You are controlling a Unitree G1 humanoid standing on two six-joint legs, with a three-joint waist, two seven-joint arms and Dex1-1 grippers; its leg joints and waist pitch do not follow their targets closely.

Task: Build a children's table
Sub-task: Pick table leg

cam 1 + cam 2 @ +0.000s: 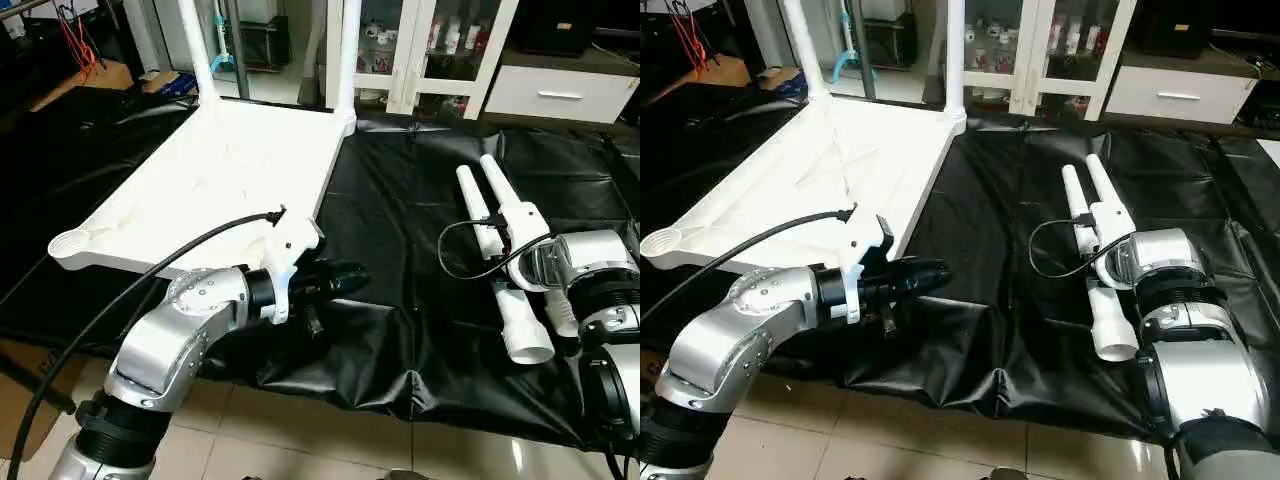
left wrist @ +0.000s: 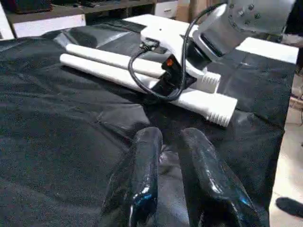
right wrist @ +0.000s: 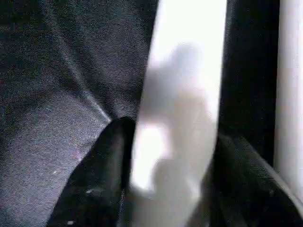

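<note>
Silver forearms frame the near edge of the black plastic sheet (image 1: 400, 260), which covers the work surface above a tiled floor (image 1: 300, 440). Left of the sheet's middle, the left gripper (image 1: 345, 280) hovers a hand's breadth above it, beside the near edge of the table top (image 1: 230, 180), its jaws nearly closed on nothing. That white top lies upside down on the sheet; two screwed-in legs (image 1: 347, 55) rise upright from its far corners, and an empty socket (image 1: 75, 243) shows at its near left corner. Behind the sheet stands a white glass-door cabinet (image 1: 440, 50). Right of the sheet's middle, two loose legs (image 1: 478, 205) lie side by side, long axes running near to far. The right gripper (image 3: 165, 189) has its jaws on either side of one loose leg, touching it.
</note>
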